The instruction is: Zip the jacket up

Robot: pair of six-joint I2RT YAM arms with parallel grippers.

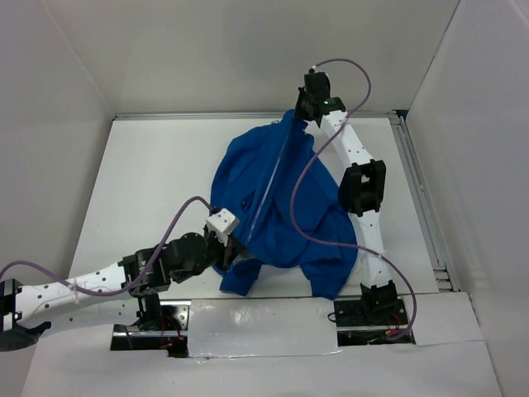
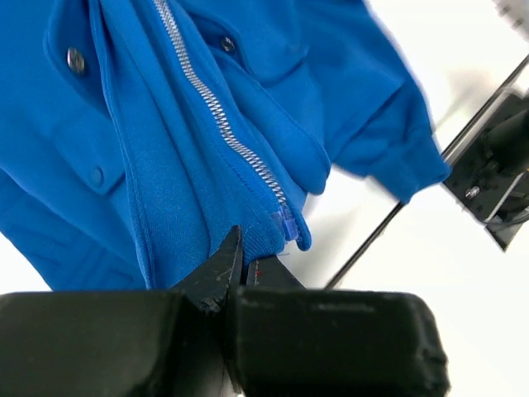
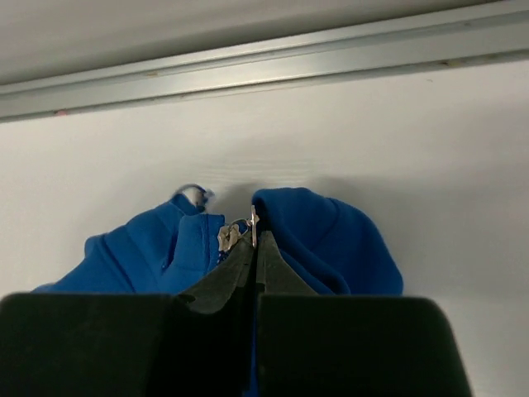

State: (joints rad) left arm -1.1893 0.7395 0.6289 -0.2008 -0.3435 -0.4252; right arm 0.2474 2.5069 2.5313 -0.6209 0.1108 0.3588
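Left fingers (image 2: 238, 253) are together, pinching the bottom hem of the jacket (image 1: 273, 207) right beside the foot of the zipper (image 2: 216, 116), lower left of centre in the top view. The jacket lies mid-desk (image 1: 149, 165), drawn out on a diagonal from there to the upper right. Teeth look meshed along the run the left wrist view shows.

Right fingers (image 3: 254, 248) are together too, at the collar in the upper right, nipped on the silver pull tab (image 3: 253, 218), with the slider (image 3: 225, 238) just left of it.

Handling: soft, light, limp fabric. It will bunch and slide on the desk, with no stiffness unless held taut between two points. Firm grab spots are the hem end of the zipper and the pull tab. The tab is thin, smooth metal, likely to slip from a shallow pinch. The sleeve (image 1: 331, 277) at lower right lies slack, so no use as a hold.
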